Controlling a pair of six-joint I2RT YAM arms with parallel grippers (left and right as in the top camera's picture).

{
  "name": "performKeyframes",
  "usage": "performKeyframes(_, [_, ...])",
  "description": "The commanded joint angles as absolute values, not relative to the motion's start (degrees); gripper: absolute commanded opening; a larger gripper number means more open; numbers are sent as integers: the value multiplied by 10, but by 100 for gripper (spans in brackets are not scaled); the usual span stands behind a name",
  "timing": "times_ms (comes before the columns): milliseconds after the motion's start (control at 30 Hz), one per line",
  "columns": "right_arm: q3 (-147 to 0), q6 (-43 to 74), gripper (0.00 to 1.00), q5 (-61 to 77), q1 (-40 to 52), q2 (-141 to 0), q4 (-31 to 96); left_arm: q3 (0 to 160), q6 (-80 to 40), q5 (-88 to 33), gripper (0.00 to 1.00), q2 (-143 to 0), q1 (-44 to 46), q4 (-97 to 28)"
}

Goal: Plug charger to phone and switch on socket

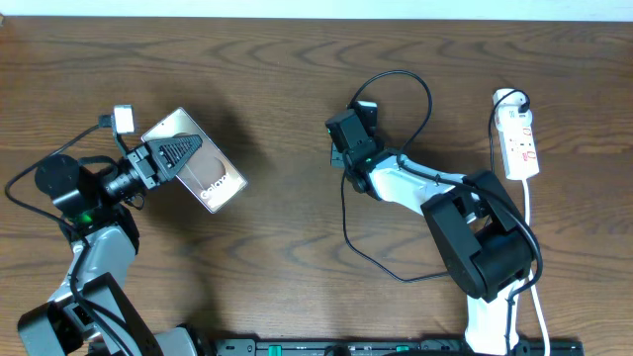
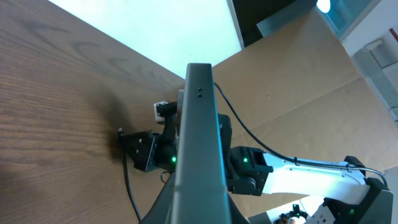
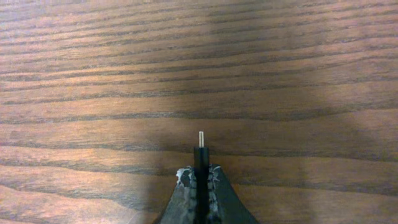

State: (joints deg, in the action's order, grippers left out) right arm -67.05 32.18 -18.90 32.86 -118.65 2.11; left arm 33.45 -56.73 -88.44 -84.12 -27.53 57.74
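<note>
So far, only the picking up is done. The left gripper (image 1: 183, 153) is clenched on the phone (image 1: 218, 185) and holds it up over the left side of the table (image 1: 277, 59). The right gripper (image 3: 201, 180) is pinching the charger (image 3: 201, 149) right at its end, with the little metal tip poking out in front. The tip and the phone are well apart, so the plug is not in yet. The socket (image 1: 520, 143) lies far off on the right and a black cable is plugged into it. I think two jobs are left: push the plug in, then press the switch.
</note>
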Motion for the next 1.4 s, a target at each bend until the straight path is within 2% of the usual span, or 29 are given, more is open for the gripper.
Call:
performKeyframes(0, [-645, 326, 1, -187, 322, -1234, 42, 340, -560, -894, 7, -840, -273, 584])
performKeyframes(200, [-672, 286, 1, -41, 322, -1218, 72, 340, -560, -894, 7, -840, -273, 584])
performKeyframes(400, [-678, 279, 1, 365, 326, -1209, 73, 340, -560, -894, 7, -840, -273, 584])
performKeyframes(567, [-678, 166, 1, 628, 340, -1209, 75, 340, -560, -894, 7, -840, -273, 584])
performKeyframes(667, [-678, 121, 1, 728, 348, -1209, 74, 340, -560, -896, 7, -840, -273, 584])
performKeyframes(800, [-678, 59, 1, 802, 354, -1209, 68, 340, -561, -900, 7, -840, -273, 583])
performKeyframes(1133, [-678, 57, 1, 808, 355, -1209, 63, 340, -562, -900, 7, -840, -273, 583])
performKeyframes(1367, [-678, 57, 1, 887, 356, -1209, 11, 340, -562, -900, 7, -840, -273, 573])
